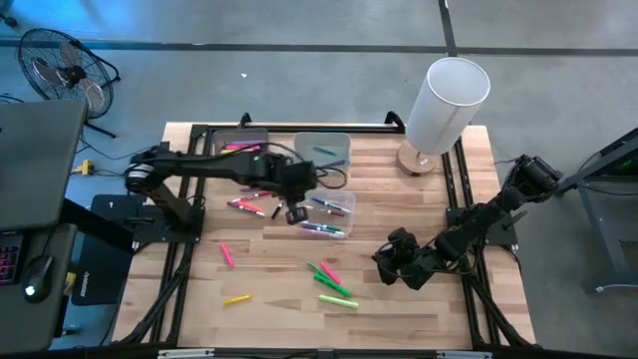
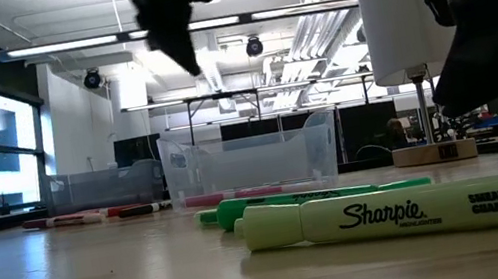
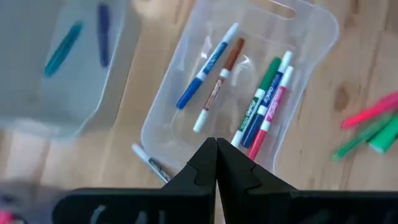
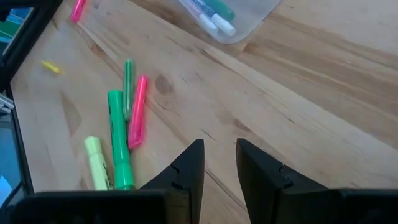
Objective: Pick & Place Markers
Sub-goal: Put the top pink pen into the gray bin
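Inside the clear bin near the table's middle lie several markers, blue, brown, green and pink-tipped. More lie loose toward the front edge: a green, pink and yellow-green cluster, a yellow one and a pink one. Above the clear bin's left rim hangs the left gripper, fingers pressed together, holding nothing. Toward the right edge, the right gripper hovers with fingers slightly apart, empty. A white lamp stands at the back right corner.

I'm looking into a lab or workshop: exposed ceiling ducts, strip lights, floor fan upper left.
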`<state>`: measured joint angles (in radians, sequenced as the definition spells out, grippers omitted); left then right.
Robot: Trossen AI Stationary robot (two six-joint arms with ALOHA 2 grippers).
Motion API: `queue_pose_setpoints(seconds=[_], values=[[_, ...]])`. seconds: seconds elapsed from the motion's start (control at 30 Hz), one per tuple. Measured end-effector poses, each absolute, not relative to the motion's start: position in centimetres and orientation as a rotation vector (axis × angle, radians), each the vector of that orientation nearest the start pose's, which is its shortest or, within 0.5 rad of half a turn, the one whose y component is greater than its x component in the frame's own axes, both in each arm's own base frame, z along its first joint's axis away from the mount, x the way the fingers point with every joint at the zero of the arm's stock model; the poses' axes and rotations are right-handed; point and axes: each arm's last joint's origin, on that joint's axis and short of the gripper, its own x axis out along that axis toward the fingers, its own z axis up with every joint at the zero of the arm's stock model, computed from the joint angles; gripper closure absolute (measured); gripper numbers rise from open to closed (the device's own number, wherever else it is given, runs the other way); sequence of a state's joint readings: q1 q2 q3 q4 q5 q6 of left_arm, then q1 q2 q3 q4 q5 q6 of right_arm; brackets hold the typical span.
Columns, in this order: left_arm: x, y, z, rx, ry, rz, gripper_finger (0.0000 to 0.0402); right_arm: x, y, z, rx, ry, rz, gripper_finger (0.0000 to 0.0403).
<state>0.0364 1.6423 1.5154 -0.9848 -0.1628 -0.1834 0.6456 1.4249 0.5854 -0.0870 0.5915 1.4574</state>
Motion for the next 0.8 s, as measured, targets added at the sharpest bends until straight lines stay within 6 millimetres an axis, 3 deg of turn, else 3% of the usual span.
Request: queue_pose_setpoints(seconds=[0.27, 0.5, 0.7, 0.8], values=[[26.7, -2.7, 28.2, -0.366, 1.098, 0.480, 0.0402, 20.5, 13.6, 14.8, 0.807, 0.668, -0.423, 0.0321], [22.4, -7.7, 26.2, -0.643, 1.069, 0.700, 0.0401, 20.5, 13.7, 14.8, 0.786, 0.703, -0.390, 0.0321], [19.0, -10.8, 24.7, -0.702, 1.102, 0.882, 0.0401, 20.5, 13.8, 14.9, 0.775, 0.701, -0.375, 0.0321], [18.0, -11.8, 23.9, -0.665, 1.158, 0.880, 0.0401, 20.6, 13.8, 14.9, 0.770, 0.705, -0.363, 0.0321]])
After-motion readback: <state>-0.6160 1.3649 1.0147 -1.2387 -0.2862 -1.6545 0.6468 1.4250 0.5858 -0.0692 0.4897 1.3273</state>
